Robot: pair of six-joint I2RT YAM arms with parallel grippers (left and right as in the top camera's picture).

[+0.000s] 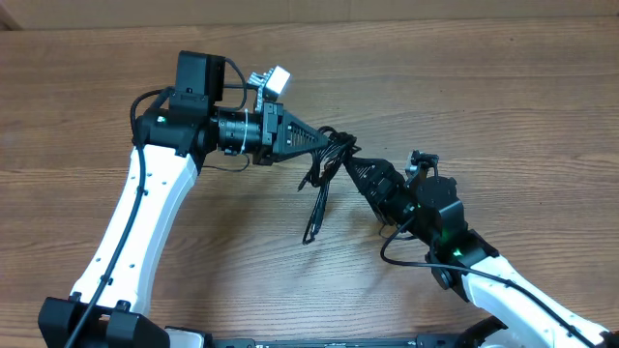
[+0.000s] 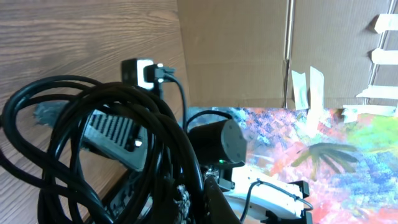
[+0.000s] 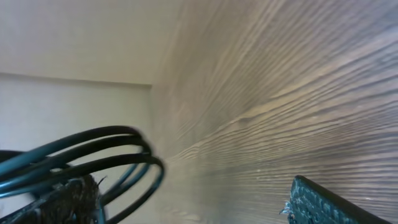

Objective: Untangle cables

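Left fingers: closed, pinching top of cables bundle. In left wrist view, black loops crowd right up against camera.

Right fingers: spread wide, tips at same knot from opposite side. In right wrist view, several strands pass beside one finger; other finger well apart from them, nothing clamped.

Cables: mid-surface, between both arms. Long axis runs from pinch point diagonally toward near edge, slightly left. Loop end points away from fingers.
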